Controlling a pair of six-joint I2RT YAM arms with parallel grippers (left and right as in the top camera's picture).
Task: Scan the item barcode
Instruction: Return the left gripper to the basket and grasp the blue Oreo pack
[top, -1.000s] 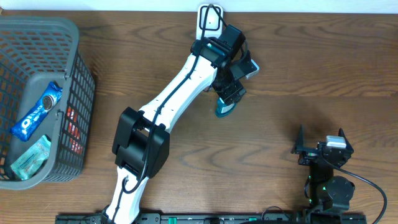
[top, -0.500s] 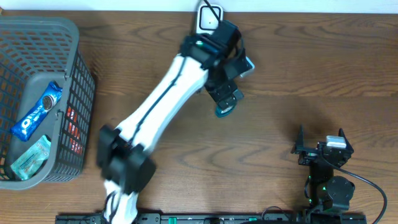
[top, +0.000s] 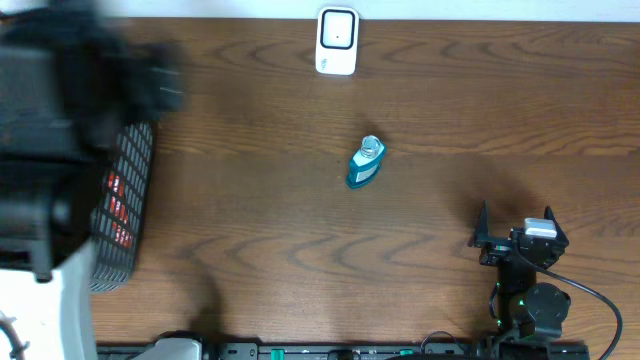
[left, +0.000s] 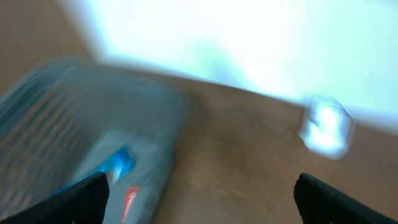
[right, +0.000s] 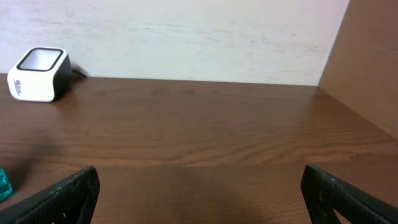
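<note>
Brown wooden table (top: 450, 100): worktop.
Grey plastic mesh basket (top: 125, 200): left edge, partly hidden.
White boxy barcode scanner (top: 337, 41): far edge, centre.
Small teal bottle, clear cap (top: 365, 163): lying mid-surface, nothing touching.
Left gripper (left: 199, 193): jaws wide, empty, above basket.
Right gripper (top: 515, 225): wide, empty, near right corner.
Likely next pick: slow descent, grip blue packet (left: 115, 165) across flat faces, barcode exposed.

A mock shop checkout, built as a robot test bench, is indicated. A white barcode scanner (top: 337, 41) is stood against the plain wall (right: 186, 37), far ahead and left of the right gripper (top: 515, 215). A grey wire shopping basket (top: 125, 190) holding packaged goods (left: 118, 165), blurred, is seen ahead and left of the left gripper (left: 200, 182), on a wood-grain tabletop (top: 250, 150).
</note>
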